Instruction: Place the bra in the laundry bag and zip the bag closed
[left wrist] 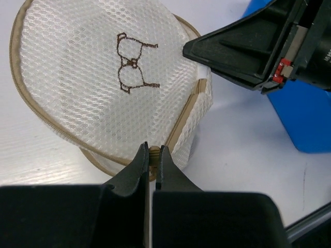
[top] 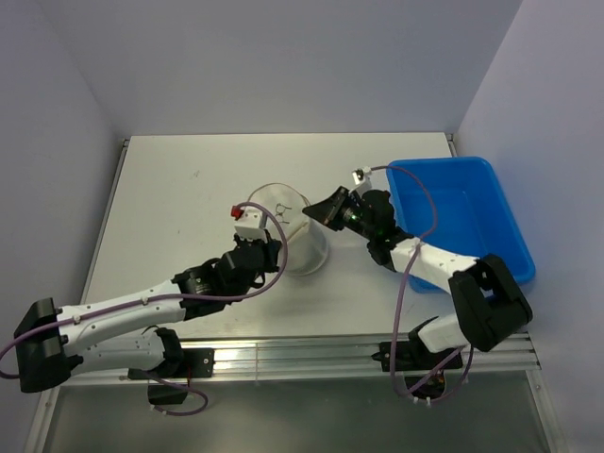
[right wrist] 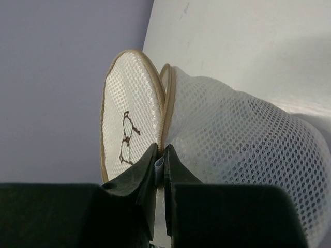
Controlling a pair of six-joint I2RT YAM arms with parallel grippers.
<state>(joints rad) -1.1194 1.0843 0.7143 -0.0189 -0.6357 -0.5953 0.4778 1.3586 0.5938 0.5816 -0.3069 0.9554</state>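
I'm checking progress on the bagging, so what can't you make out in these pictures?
- Bra: no view shows it; the laundry bag mesh is too cloudy to see inside.
- Zip: part of its run is hidden under the lid in both wrist views, and it is too small from above.

Soft, even light fills all three views, without hard glare. From above, the matte white tabletop (top: 189, 179) is bright, its shadows faint and soft-edged. In the left wrist view the translucent cream-white mesh laundry bag (left wrist: 77, 98) is crisp at centre; the black left gripper (left wrist: 153, 155) along the bottom edge is soft. The right wrist view blurs the mesh at lower right
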